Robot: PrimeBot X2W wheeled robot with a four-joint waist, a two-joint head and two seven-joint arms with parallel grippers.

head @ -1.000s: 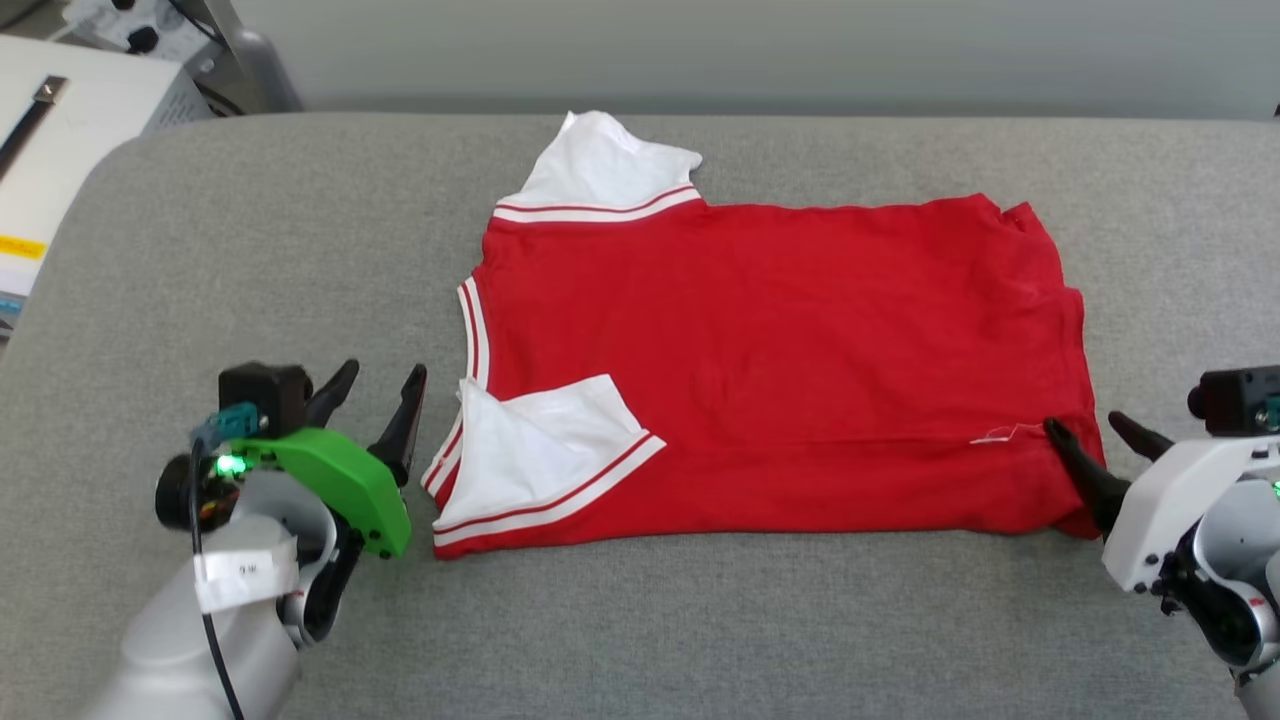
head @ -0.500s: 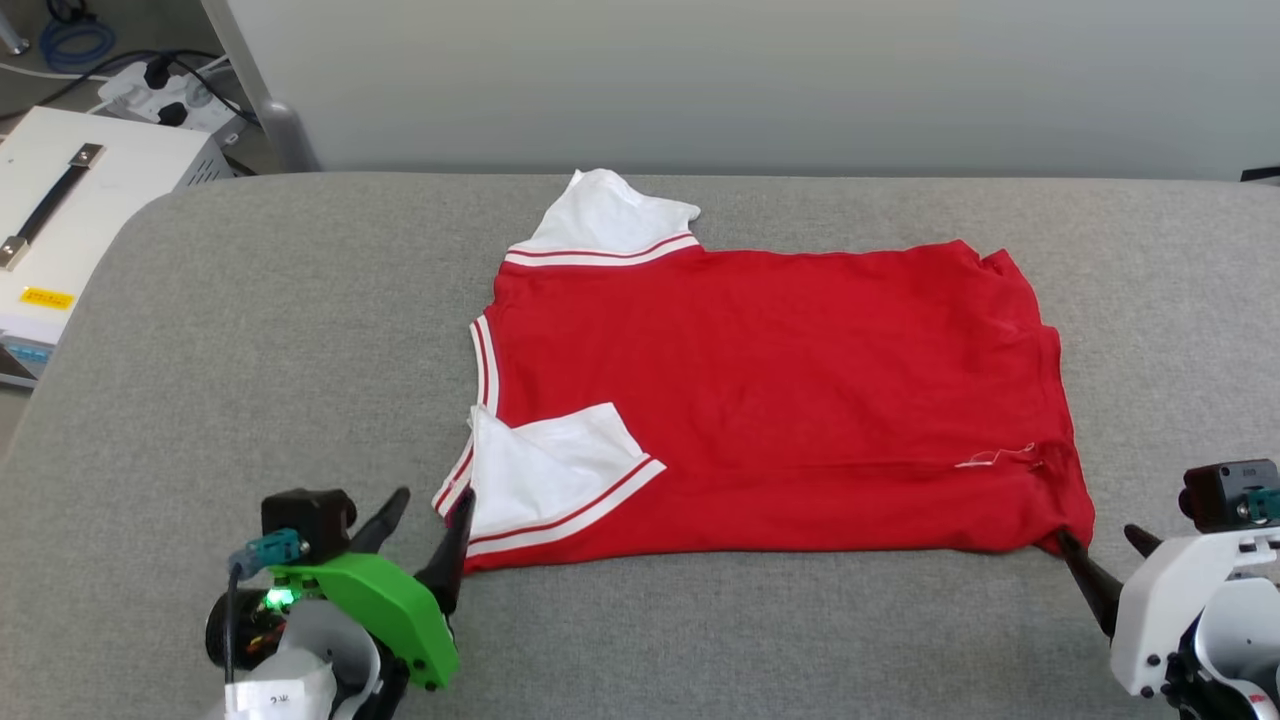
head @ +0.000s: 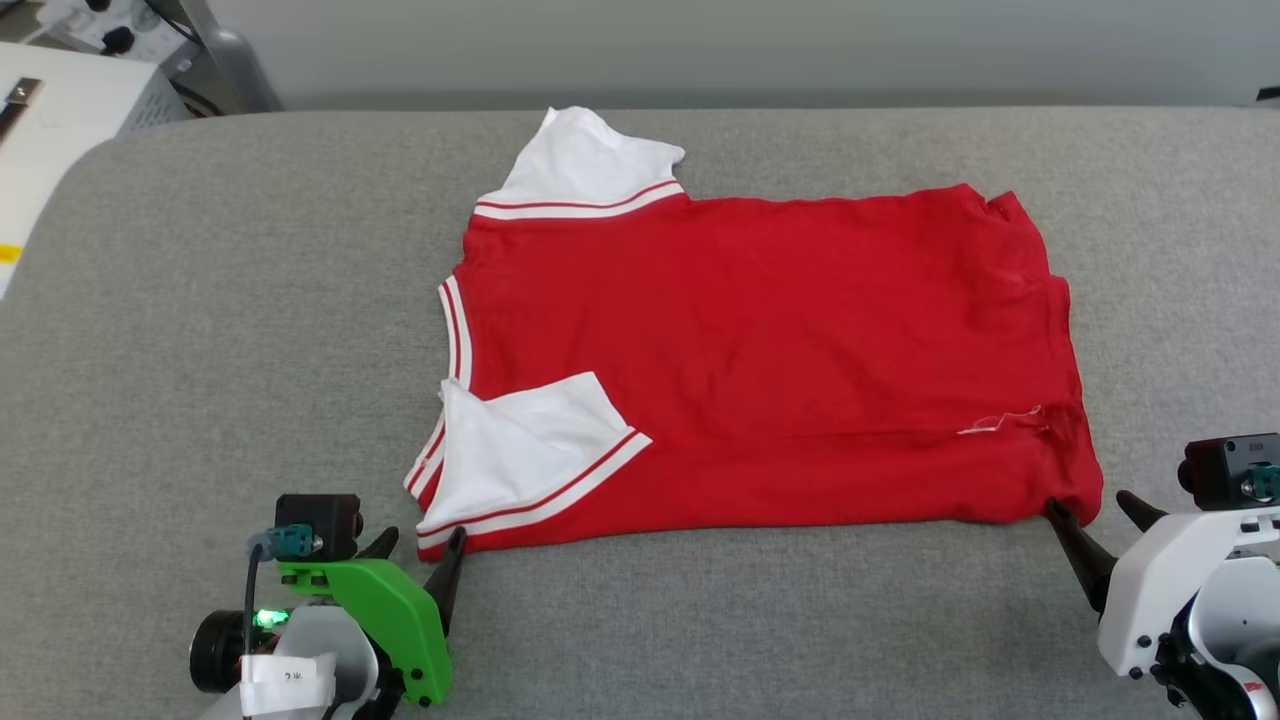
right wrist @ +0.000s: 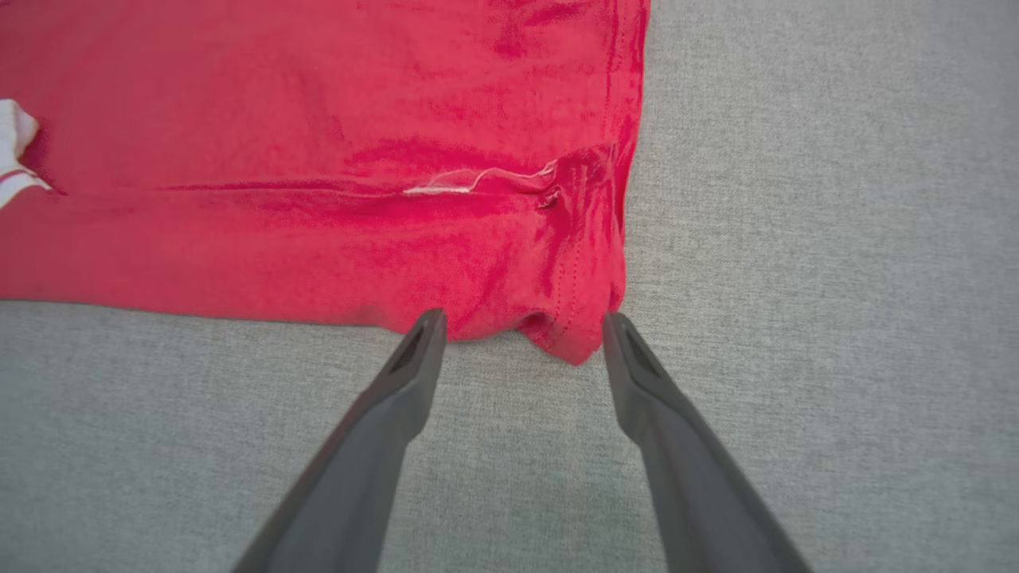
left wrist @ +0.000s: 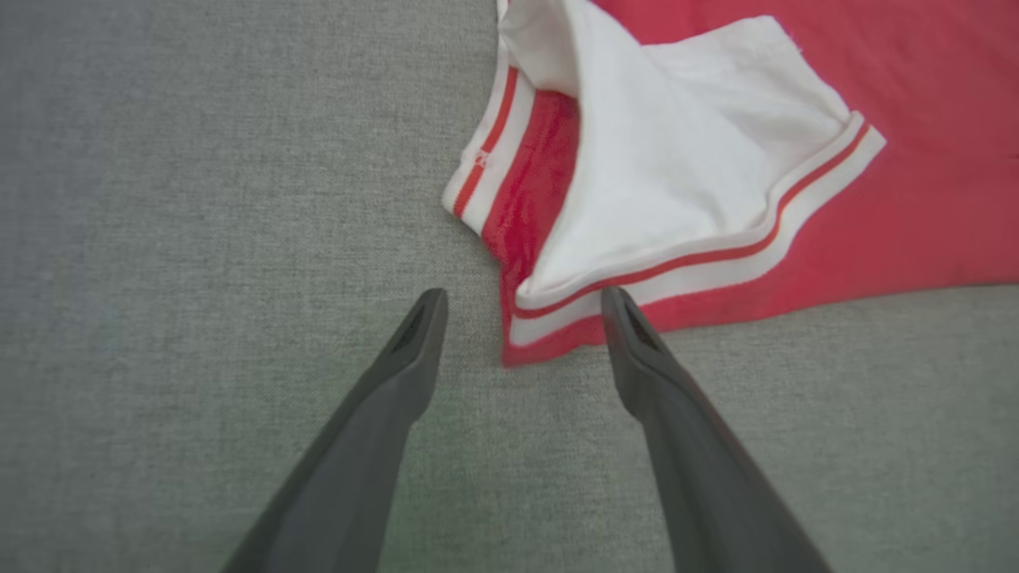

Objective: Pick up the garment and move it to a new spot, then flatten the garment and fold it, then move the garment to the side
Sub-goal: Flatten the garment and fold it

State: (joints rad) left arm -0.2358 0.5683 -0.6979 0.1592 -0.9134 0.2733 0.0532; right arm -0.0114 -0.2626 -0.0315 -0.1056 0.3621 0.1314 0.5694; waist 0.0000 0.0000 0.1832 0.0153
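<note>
At the upper left of the head view, a white box (head: 50,110) is sitting beyond the rounded corner of the grey worktop (head: 250,300).

In the lower left, the left gripper (head: 424,532) is pointing up the frame at the garment's nearest corner, with its jaws standing wide and holding nothing. In the left wrist view, the left gripper (left wrist: 522,293) is flanking that corner: the red edge and the striped band of a white sleeve (left wrist: 677,159) are lying between the two dark fingertips (left wrist: 422,334). Whether they are touching the cloth cannot be told.

The garment (head: 760,350) is lying spread across the middle of the worktop, its plain red side facing up. Its neck trim is facing the left of the frame and its hem the right. One white sleeve (head: 585,165) is sticking out toward the top of the frame, and the other (head: 520,450) is lying folded in over the red body. A small white thread (head: 1000,422) is showing near the lower right corner.

In the lower right, the right gripper (head: 1086,502) is reaching toward the hem corner, its jaws also spread wide and empty. In the right wrist view, the right gripper (right wrist: 523,314) is framing the wrinkled hem corner of the garment (right wrist: 318,119), which is drooping just between the fingertips.
</note>
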